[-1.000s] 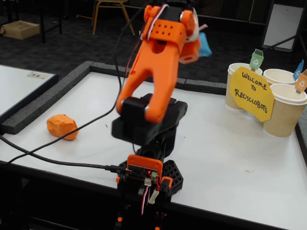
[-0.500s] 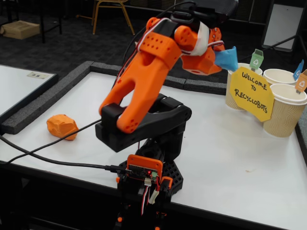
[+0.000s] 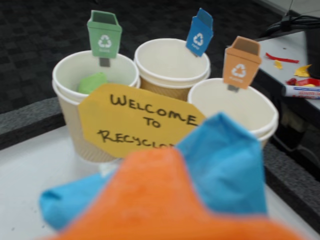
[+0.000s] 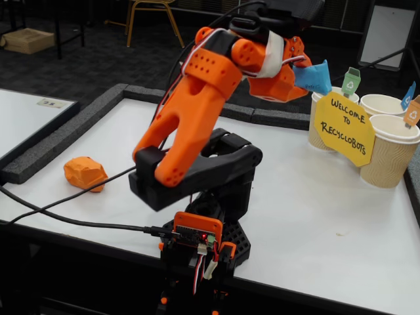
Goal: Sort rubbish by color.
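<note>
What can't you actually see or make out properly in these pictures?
- Gripper: in the wrist view just an orange blur at the bottom edge; its fingers cannot be told apart.
- Blue wad: partly covered by the gripper, so its full shape is hidden.
- Green wad: mostly hidden by the cup wall and yellow sign.
- Sign's last word: partly covered by the blue wad, in the wrist view only.
- Cup insides: hidden in the fixed view by their walls.

You have three cups (image 3: 170, 65) standing together at the desk's (image 4: 315, 216) far right edge in the fixed view, with a sign (image 3: 135, 122) propped in front of them. In the wrist view one wad (image 3: 92, 81) lies inside the left cup. Another wad (image 4: 85, 173) lies on the desk well left of the arm's base (image 4: 203, 243). The claw (image 4: 308, 77) hangs above the desk, just left of the cups, with a third wad (image 4: 314, 76) in it.
</note>
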Motion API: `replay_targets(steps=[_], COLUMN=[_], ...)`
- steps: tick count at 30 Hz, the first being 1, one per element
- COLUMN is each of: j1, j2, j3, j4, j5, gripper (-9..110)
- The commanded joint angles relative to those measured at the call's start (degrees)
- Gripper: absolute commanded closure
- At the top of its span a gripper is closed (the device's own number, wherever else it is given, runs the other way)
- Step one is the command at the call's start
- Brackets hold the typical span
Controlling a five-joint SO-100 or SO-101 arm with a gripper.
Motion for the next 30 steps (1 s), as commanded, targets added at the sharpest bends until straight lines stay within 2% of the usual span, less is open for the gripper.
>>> replay_targets(steps=[1, 14, 22, 30], j1=[-1.2, 3.4, 4.9, 5.1], j2=[-12.7, -53.9, -74.5, -88.5], j3=[-5.7, -31.8, -50.4, -62.0], j4=[-3.7, -23.1, -27.2, -29.4], j5=[1.1, 0.4, 0.4, 0.3], gripper=[101, 101, 101, 99])
